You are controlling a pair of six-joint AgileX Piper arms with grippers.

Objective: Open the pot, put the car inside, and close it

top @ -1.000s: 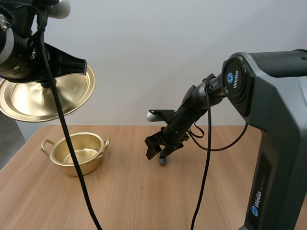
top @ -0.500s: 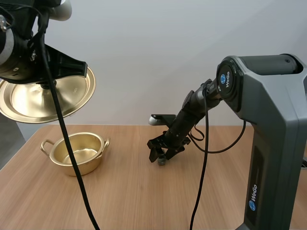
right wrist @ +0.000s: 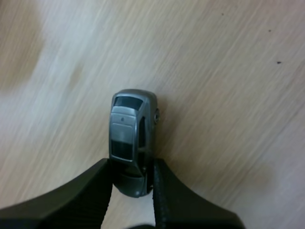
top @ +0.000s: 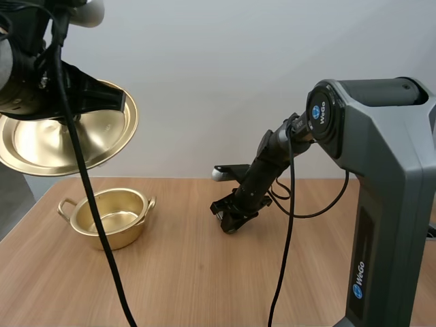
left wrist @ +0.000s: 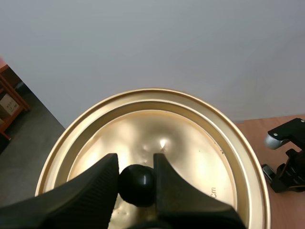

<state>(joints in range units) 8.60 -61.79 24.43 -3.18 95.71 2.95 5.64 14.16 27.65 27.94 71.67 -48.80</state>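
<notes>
The small grey car (right wrist: 131, 143) lies on the wooden table (right wrist: 228, 71) with its tail tucked between the tips of the right gripper (right wrist: 132, 168). The nose points straight away from the claw. The two black fingers (right wrist: 90, 191) press on the car's flanks, one to each side, so this claw is grasping the car near its back end, and most of the body sticks out beyond the tips. In the high view the same claw sits low at the tabletop at the end of the down-slanting right arm (top: 272, 153). The car itself is too hidden there to make out. Well off to that claw's side stands the gold pot (top: 112, 235), open and with nothing visible inside, a small loop handle at each end. High above the pot, and far higher than the right claw, the gold lid (top: 102, 136) hangs tilted in the air. The left gripper (left wrist: 136, 164) is clamped on the lid's round black knob (left wrist: 137, 186), a ribbed finger against each side of it. Past the lid's rim in the left wrist view, the right claw shows small at the table surface.
</notes>
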